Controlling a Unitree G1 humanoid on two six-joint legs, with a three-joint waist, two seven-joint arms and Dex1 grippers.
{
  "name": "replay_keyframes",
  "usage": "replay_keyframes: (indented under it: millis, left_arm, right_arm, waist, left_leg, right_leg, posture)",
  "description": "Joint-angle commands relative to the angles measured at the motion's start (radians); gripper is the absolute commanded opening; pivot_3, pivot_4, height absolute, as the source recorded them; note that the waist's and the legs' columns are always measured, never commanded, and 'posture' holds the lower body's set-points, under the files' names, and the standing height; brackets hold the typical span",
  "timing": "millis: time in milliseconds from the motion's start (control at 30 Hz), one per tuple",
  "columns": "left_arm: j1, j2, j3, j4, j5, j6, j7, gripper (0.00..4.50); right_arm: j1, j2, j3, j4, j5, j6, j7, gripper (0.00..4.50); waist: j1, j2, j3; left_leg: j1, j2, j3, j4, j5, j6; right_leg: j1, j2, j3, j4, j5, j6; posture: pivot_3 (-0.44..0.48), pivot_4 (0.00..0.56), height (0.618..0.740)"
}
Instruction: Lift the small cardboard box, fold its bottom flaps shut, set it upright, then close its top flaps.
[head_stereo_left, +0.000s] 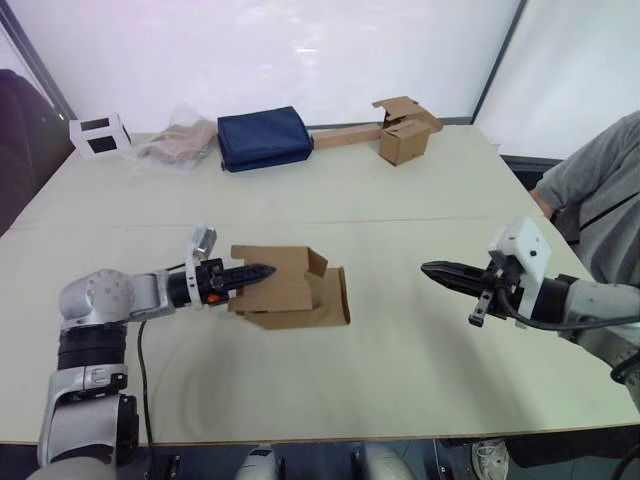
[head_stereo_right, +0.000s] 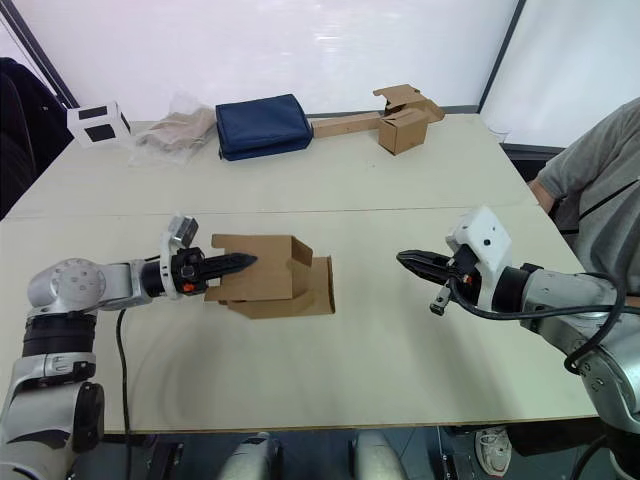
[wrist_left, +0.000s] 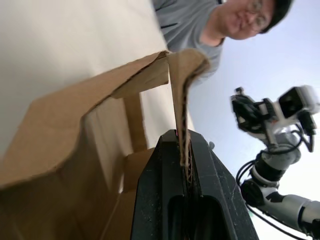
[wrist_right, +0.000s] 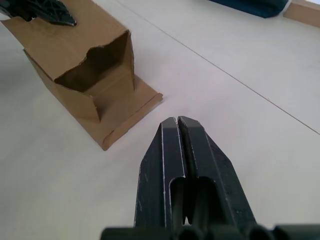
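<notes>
box (head_stereo_left: 285, 288): plain brown corrugated, lying on its side, another at the back right of the table | left gripper (head_stereo_left: 252, 273) pinching its near wall edge | right gripper (head_stereo_left: 437, 270) fingers pressed together, well apart, open end facing it

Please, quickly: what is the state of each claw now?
Left claw: closed on a wall of the small cardboard box.
Right claw: closed, holding nothing.

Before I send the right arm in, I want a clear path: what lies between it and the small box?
Only bare table between the right gripper and the small box, seen from the head views.
</notes>
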Motion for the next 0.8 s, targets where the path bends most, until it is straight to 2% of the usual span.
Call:
replay_keyframes:
  millis: [33, 267, 367, 567, 800]
  left_arm:
    - [-0.008, 0.004, 0.015, -0.174, -0.011, -0.160, -0.042, 0.03]
    - [-0.013, 0.030, -0.105, -0.247, 0.183, -0.553, -0.137, 0.03]
    - [-0.020, 0.027, -0.143, -0.243, 0.237, -0.660, -0.156, 0.03]
    - [-0.061, 0.015, -0.175, -0.212, 0.258, -0.722, -0.170, 0.03]
    - [-0.107, 0.013, -0.185, -0.176, 0.263, -0.751, -0.183, 0.03]
  right_arm:
    - [-0.051, 0.028, -0.020, -0.002, 0.006, -0.023, -0.040, 0.00]
    - [-0.195, 0.141, -0.009, 0.074, 0.009, -0.018, -0.165, 0.00]
    - [-0.254, 0.202, 0.003, 0.098, 0.015, -0.006, -0.228, 0.00]
    - [-0.360, 0.332, 0.052, 0.138, 0.038, 0.036, -0.334, 0.00]
    - [-0.402, 0.444, 0.205, 0.199, -0.066, 0.017, -0.386, 0.00]
  waist:
    - [0.001, 0.000, 0.000]
    - [0.000, 0.000, 0.000]
    - [0.000, 0.000, 0.000]
    - [-0.002, 0.000, 0.000]
    - [-0.004, 0.001, 0.000]
  left_leg:
    - [0.000, 0.000, 0.000, 0.000, 0.000, 0.000]
    - [0.000, 0.000, 0.001, -0.001, 0.000, -0.001]
    - [0.000, 0.000, 0.001, -0.001, 0.000, -0.001]
    - [0.000, 0.000, 0.001, -0.001, 0.000, -0.001]
    - [0.000, 0.000, 0.000, -0.001, 0.000, -0.001]
  right_leg:
    - [0.000, 0.000, 0.000, 0.000, 0.000, 0.000]
    - [0.000, 0.000, 0.000, 0.000, 0.000, 0.000]
    - [0.000, 0.000, 0.000, -0.001, 0.000, 0.000]
    - [-0.001, 0.001, 0.000, 0.000, 0.000, 0.000]
    - [-0.001, 0.001, 0.000, 0.000, 0.000, 0.000]
  posture:
    - [0.000, 0.150, 0.740]
    - [0.000, 0.150, 0.740]
    - [0.000, 0.150, 0.740]
    - [0.000, 0.150, 0.740]
    - [0.000, 0.150, 0.740]
